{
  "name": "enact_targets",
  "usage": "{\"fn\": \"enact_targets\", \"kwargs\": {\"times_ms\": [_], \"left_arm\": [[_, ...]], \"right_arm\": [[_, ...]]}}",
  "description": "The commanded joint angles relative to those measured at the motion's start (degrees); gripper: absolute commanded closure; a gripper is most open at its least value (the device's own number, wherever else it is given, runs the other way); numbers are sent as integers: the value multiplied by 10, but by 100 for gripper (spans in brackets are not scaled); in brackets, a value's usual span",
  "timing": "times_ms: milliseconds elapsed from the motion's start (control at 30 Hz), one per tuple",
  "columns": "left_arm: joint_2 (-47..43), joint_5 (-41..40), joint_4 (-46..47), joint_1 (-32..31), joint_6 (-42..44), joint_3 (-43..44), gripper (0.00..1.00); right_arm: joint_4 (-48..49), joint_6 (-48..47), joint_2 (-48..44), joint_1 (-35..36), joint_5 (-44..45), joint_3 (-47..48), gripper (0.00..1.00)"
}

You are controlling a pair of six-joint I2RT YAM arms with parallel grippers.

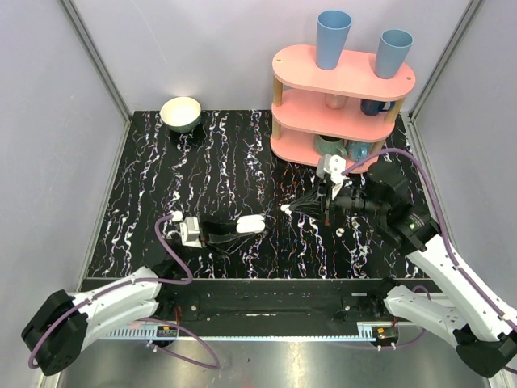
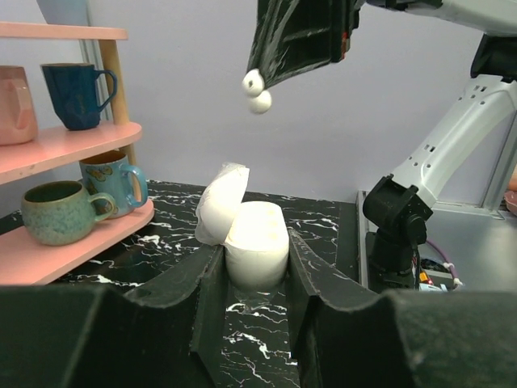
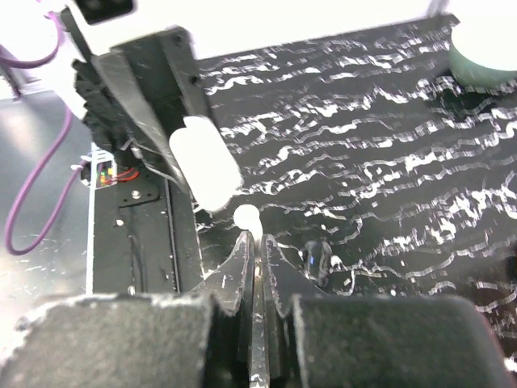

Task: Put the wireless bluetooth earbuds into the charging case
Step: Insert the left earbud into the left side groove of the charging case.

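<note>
Your charging case (image 2: pixel 258 246) stands upright with its lid (image 2: pixel 220 202) swung open and tipped to the left in the left wrist view. Your left claw (image 1: pixel 242 227) is clamped on it, one dark finger pressed against each side of the body. The base of the case is up in the air above the black, white-veined surface (image 1: pixel 202 162). Seen from above, a white earbud (image 3: pixel 246 217) sits just to the right of the case and apart from it. It is pinched at the very tip of your right claw (image 3: pixel 253 242), whose fingers are drawn almost together on it. In the left wrist view that earbud shows as two small rounded white lobes hanging above the open case, a little right of the lid, with clear air between them and the case. Farther right of the case a small white blob (image 1: pixel 340 232) lies on the surface, too small for you to identify. Well beyond the case and to its right stands a pink three-tier shelf (image 1: pixel 355 78) with two blue cups (image 1: pixel 332 38) on its top tier and mugs (image 2: pixel 60 212) on the lower tiers. Well beyond the case and to its left, a pale bowl (image 1: pixel 181 113) sits at the far edge of the surface.
</note>
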Motion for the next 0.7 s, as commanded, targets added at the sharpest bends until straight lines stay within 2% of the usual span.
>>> {"fn": "enact_targets", "kwargs": {"times_ms": [0,167,367,667], "left_arm": [[20,27,47,-2,-16,34,100],[42,41,55,-2,-27,45,100],[71,59,76,-2,-45,55,100],[103,97,104,-2,-66,63,100]], "right_arm": [[-10,-44,4,41,-17,49,100],[-28,-74,32,111,5,70,100],[-57,-112,66,176,83,87,100],[-63,-151,90,223,134,99,100]]}}
